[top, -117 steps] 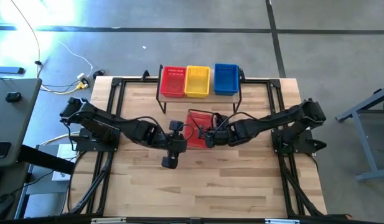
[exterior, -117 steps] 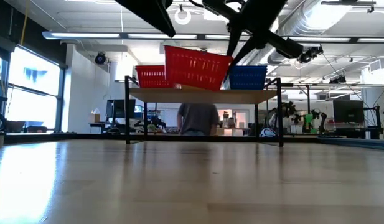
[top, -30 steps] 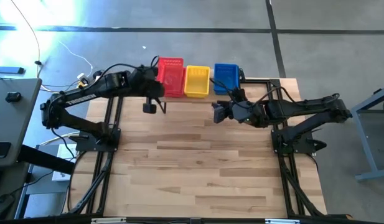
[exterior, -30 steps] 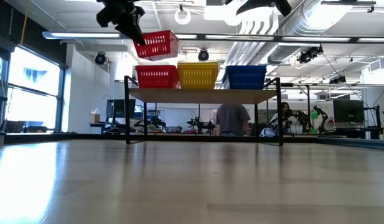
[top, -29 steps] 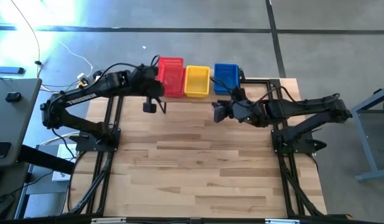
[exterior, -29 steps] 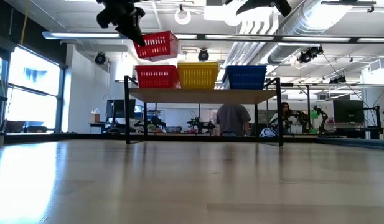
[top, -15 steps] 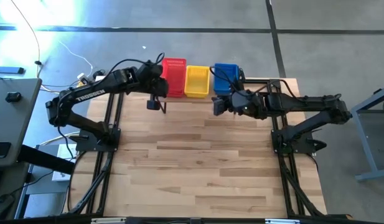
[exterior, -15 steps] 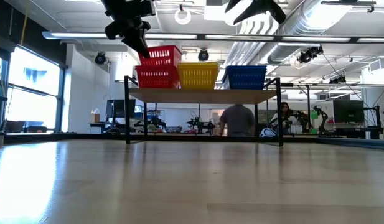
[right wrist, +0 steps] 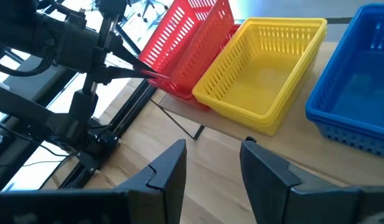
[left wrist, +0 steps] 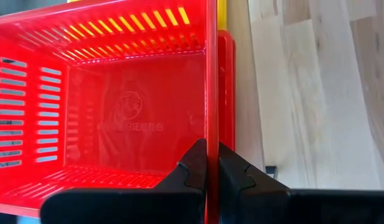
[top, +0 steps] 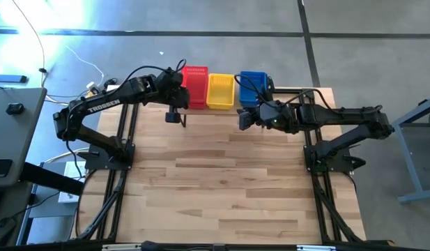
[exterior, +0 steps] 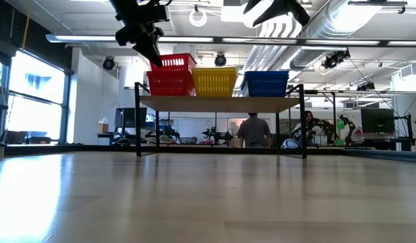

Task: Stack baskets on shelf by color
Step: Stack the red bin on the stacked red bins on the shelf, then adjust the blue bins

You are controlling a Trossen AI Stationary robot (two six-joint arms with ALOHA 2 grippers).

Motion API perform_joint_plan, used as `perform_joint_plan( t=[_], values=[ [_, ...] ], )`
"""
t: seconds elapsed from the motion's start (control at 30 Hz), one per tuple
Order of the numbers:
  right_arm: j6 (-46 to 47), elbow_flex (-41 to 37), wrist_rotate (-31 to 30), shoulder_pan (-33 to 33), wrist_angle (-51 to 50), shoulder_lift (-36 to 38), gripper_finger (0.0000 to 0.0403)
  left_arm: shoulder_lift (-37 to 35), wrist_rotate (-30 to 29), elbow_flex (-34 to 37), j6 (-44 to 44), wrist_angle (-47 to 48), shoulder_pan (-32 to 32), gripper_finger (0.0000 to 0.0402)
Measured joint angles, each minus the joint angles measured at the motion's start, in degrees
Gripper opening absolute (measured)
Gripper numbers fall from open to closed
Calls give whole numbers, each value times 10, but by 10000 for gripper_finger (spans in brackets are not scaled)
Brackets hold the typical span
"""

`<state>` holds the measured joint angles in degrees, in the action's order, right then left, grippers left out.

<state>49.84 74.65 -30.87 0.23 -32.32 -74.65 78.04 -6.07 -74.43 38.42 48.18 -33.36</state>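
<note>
On the shelf (exterior: 221,102) at the table's far edge stand a red basket (exterior: 168,85), a yellow basket (top: 221,90) and a blue basket (top: 254,86) in a row. A second red basket (exterior: 174,62) sits nested in the first, with my left gripper (left wrist: 208,163) shut on it. My right gripper (right wrist: 213,162) hangs open in the air just in front of the blue basket, holding nothing. My left gripper pinches the upper red basket's near end wall (left wrist: 210,118) at the rim, one finger (left wrist: 193,167) inside the basket and one (left wrist: 234,171) outside. The fingers slant down from above and from the near left. The basket rests inside the lower red basket (left wrist: 226,87), tilted.
The shelf's black legs (exterior: 137,121) stand on the wooden tabletop (top: 221,181), which stretches bare toward the near edge. Black frame rails (top: 120,146) run along both sides. People show in the room behind the shelf (exterior: 251,131).
My left gripper has carried the upper red basket toward the far edge and down. The basket hung tilted and clear above the shelf; now it sits in the lower red basket. My right gripper has gone a little toward the far edge and is now open.
</note>
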Motion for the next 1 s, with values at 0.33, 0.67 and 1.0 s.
perform_joint_plan(
  t=[0.33,0.67,1.0],
  values=[
    [-11,0,0,0,0,0,135,0,14,0,-3,0,0,0],
    [-15,0,1,-7,0,0,135,0,13,0,-7,0,0,24],
    [-50,0,25,-51,1,0,135,0,7,0,-19,-2,0,95]
  ],
)
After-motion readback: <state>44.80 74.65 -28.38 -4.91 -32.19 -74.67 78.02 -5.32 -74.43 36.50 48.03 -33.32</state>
